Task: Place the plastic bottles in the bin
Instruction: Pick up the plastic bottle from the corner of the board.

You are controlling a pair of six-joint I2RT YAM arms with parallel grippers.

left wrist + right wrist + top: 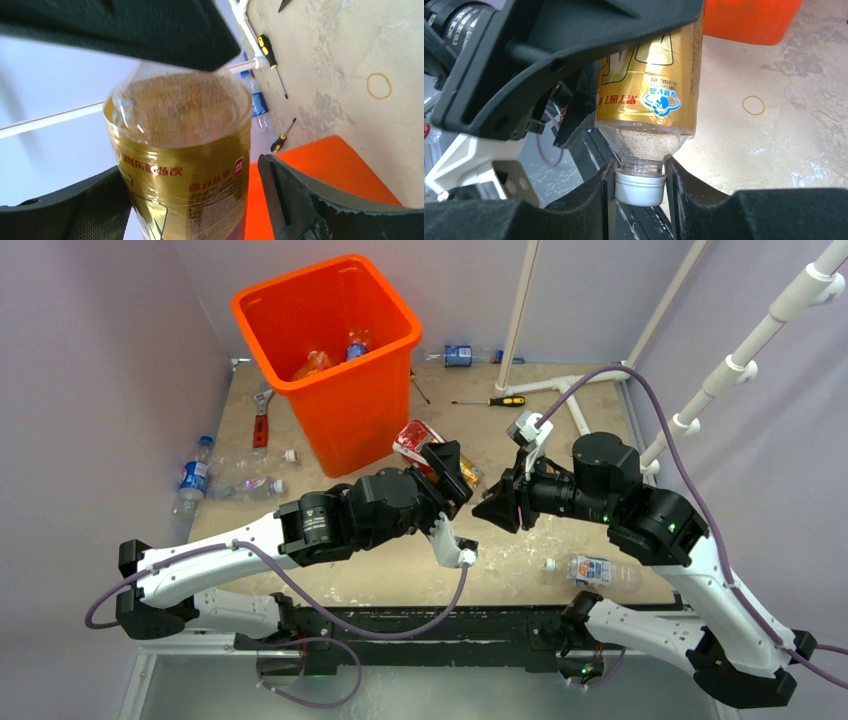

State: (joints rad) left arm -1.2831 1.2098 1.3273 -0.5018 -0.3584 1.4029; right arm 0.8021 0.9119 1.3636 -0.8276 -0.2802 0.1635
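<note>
Plastic bottle with a gold label hangs in mid-air over the middle of the table, between the two arms and just in front of the orange bin. The right gripper is pinched narrowly on the bottle's white cap, which leaves the whole body free. The left gripper has its jaws spread wide around that body. One finger looks to be against the label, and a sliver of orange shows between the label and the other, so it does not appear clamped yet.

This reads as a handover. The left arm sits nearer the bin, so it probably takes the bottle to drop it in.

Two bottles already lie inside the bin. Others wait on the table, a blue-labelled bottle at the left edge and another bottle beside the right arm. A screwdriver lies well apart, untouched.
</note>
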